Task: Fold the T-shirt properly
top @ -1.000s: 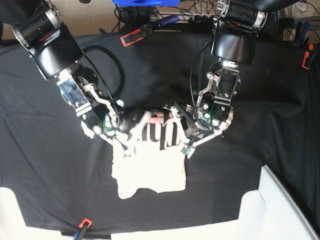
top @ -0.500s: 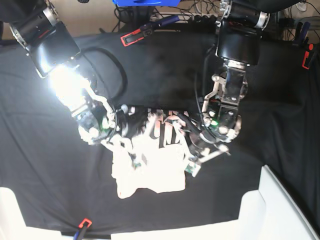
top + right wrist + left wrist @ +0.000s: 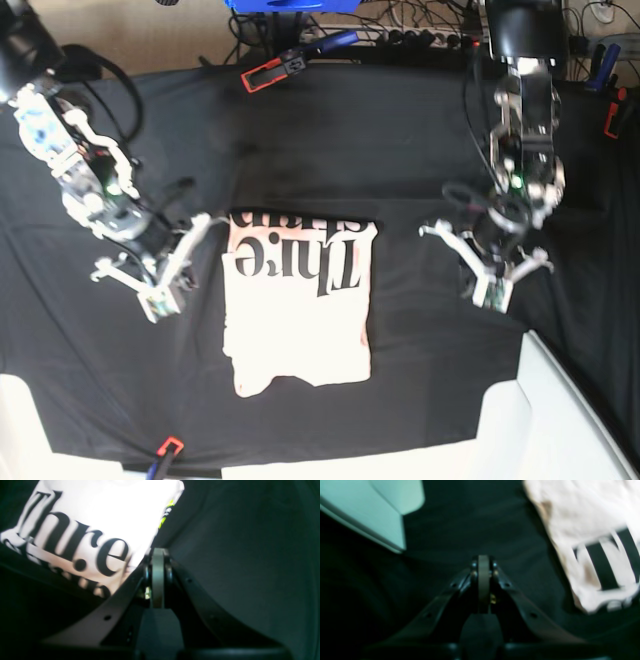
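Observation:
The pale pink T-shirt [image 3: 300, 310] lies folded into a tall rectangle in the middle of the black cloth. Its black serif letters face up along the far end. My left gripper [image 3: 487, 262] hovers to its right, shut and empty, apart from the shirt. My right gripper [image 3: 150, 262] hovers to its left, shut and empty. In the left wrist view the shirt [image 3: 582, 530] is at the upper right. In the right wrist view the shirt [image 3: 100, 512] is at the upper left, with a small yellow graphic [image 3: 166, 512] at its edge.
A white bin [image 3: 545, 410] stands at the front right and also shows in the left wrist view [image 3: 382, 510]. Another white piece [image 3: 20, 420] sits at the front left. Red clamps [image 3: 265, 72] [image 3: 615, 110] [image 3: 168, 445] hold the cloth's edges.
Both grippers have lifted off the shirt and swung outward, the left one to the right, the right one to the left. The shirt now lies flat.

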